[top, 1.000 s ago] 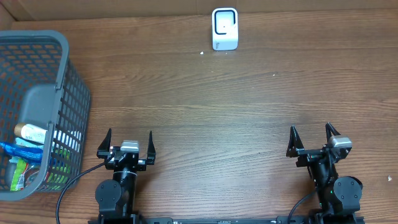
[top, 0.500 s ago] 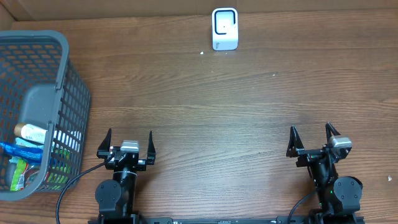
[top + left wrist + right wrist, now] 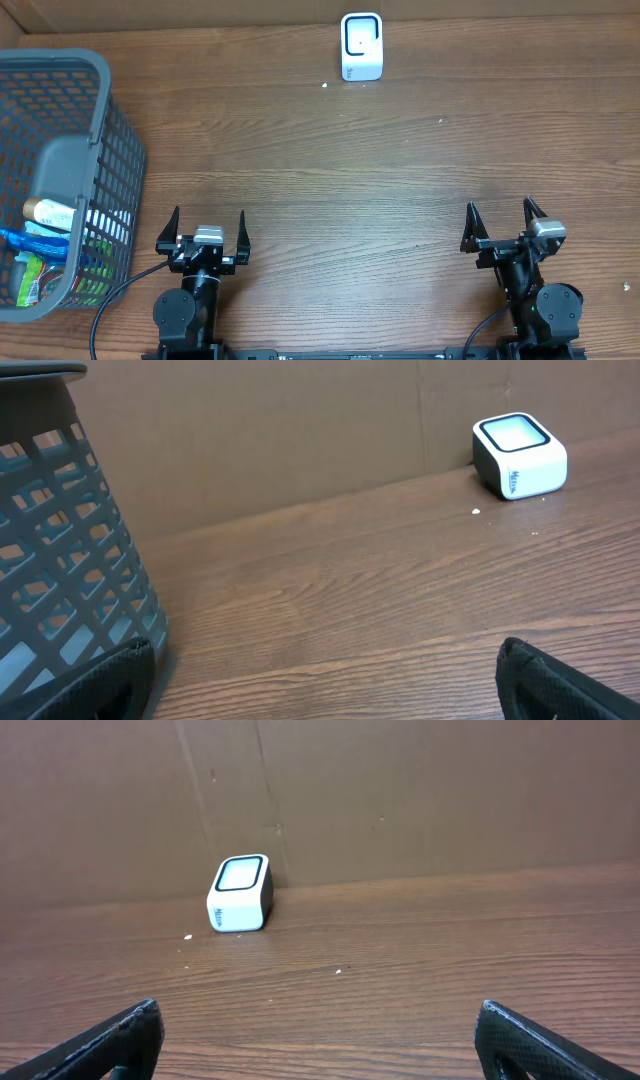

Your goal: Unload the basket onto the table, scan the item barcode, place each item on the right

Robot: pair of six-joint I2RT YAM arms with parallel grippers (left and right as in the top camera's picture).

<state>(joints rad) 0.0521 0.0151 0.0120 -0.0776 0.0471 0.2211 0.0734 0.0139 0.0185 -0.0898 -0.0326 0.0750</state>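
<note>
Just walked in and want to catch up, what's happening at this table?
Nothing is being handled yet. Both arms sit at the near edge, left tool and right tool open and empty. The items lie in the basket at the left, and the scanner stands at the far edge of the table.

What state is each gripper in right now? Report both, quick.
Left gripper: open, holding nothing.
Right gripper: open, holding nothing.
</note>
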